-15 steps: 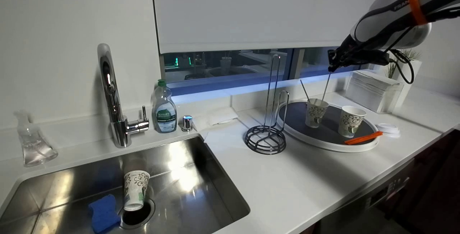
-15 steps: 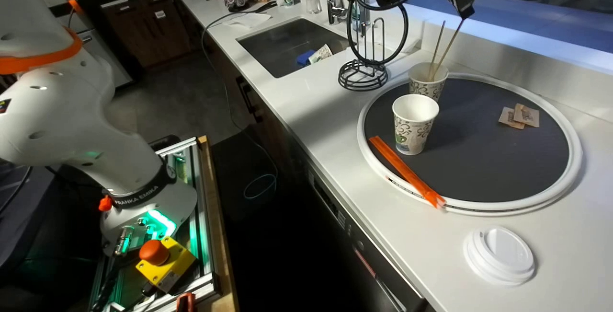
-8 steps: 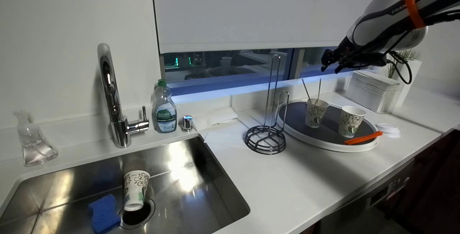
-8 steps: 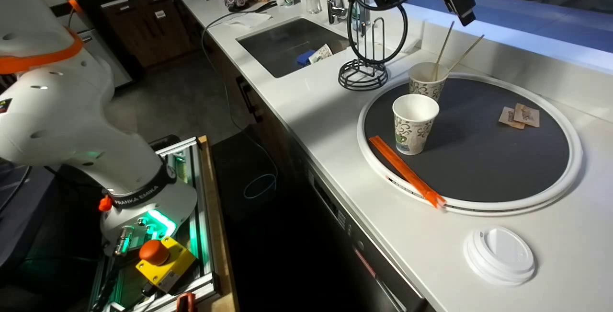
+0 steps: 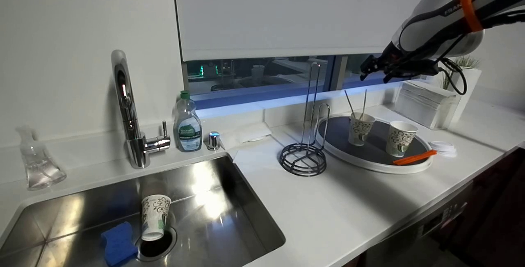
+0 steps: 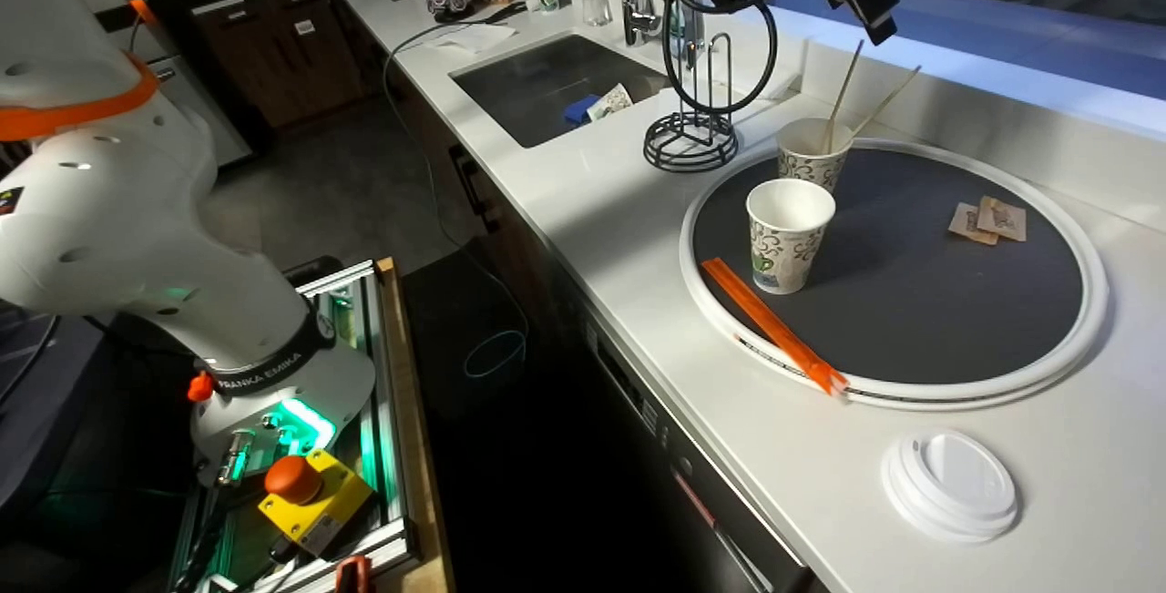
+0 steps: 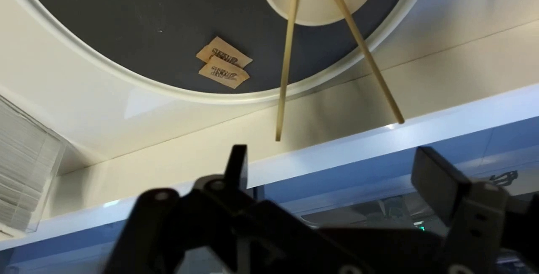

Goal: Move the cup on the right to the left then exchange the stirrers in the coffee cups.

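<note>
Yellow box (image 6: pixel 343 485) with round orange button (image 6: pixel 292 481): in an exterior view only. Two brown printed paper packets (image 6: pixel 995 221), overlapping: in an exterior view and wrist view only.
Containers, left to right: rectangular stainless-steel sink (image 5: pixel 229 217), holding blue sponge (image 5: pixel 119 242), scroll-patterned white paper cup (image 5: pixel 156 217) on side. Round dark-grey white-rimmed tray (image 5: pixel 338 129): upright patterned paper cup (image 5: pixel 361 130), two thin tan wooden stirrers (image 7: pixel 287 51) leaning inside; black two-finger gripper (image 7: pixel 330 159) above, fingers spread apart, near stirrer tips; matching upright paper cup (image 5: pixel 400 138) rightward.
</note>
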You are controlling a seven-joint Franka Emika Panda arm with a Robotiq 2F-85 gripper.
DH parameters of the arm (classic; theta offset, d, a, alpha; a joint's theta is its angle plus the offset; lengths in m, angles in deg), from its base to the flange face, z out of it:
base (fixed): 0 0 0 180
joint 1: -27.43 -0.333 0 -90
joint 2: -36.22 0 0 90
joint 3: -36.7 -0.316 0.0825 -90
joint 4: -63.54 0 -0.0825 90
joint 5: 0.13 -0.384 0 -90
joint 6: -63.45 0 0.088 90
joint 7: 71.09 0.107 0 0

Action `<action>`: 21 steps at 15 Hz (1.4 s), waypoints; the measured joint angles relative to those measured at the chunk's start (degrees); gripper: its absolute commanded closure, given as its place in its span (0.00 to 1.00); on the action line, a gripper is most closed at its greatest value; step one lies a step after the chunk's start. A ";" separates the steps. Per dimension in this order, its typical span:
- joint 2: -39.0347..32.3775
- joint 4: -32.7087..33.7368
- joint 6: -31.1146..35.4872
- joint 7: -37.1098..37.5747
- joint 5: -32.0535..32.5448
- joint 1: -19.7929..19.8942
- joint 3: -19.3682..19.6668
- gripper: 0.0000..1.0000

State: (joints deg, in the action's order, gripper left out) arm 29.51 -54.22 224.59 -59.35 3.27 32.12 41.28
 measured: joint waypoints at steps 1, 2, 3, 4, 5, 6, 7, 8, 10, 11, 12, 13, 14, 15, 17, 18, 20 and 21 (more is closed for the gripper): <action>-0.08 0.01 -0.18 -1.03 -0.17 -0.15 -0.37 0.00; -0.25 0.02 -0.19 -2.16 -0.43 -0.32 -0.78 0.00; -0.49 0.04 -0.19 -3.36 -0.82 -0.46 -1.24 0.00; -0.82 0.04 -0.19 -4.90 -1.47 -0.57 -1.79 0.00; -1.21 0.06 -0.19 -6.68 -2.43 -0.62 -2.38 0.00; -1.70 0.10 -0.19 -8.50 -3.39 -0.64 -2.94 0.00; -2.33 0.18 -0.19 -10.27 -4.36 -0.65 -3.43 0.00; -3.04 0.32 -0.09 -12.09 -5.55 -0.51 -3.95 0.00; -4.64 0.77 1.06 -15.87 -8.79 0.00 -5.12 0.00; -5.40 0.98 1.88 -17.51 -10.05 0.31 -5.64 0.00; -6.15 1.24 2.67 -18.92 -11.10 0.67 -6.14 0.00; -6.92 1.60 3.51 -20.12 -11.93 1.05 -6.58 0.00; -7.70 2.02 4.35 -21.11 -12.50 1.40 -6.94 0.00; -8.48 2.42 5.28 -21.99 -12.95 1.75 -7.28 0.10; -9.93 3.14 7.16 -23.29 -13.49 2.40 -8.00 0.34; -10.62 3.49 8.14 -23.73 -13.65 2.72 -8.40 0.42; -11.82 4.07 9.58 -24.32 -13.77 3.32 -9.18 0.58; -12.31 4.35 10.09 -24.46 -13.77 3.62 -9.58 0.65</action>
State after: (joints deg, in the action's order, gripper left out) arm 17.19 -49.87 234.67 -83.81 -10.50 35.73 31.70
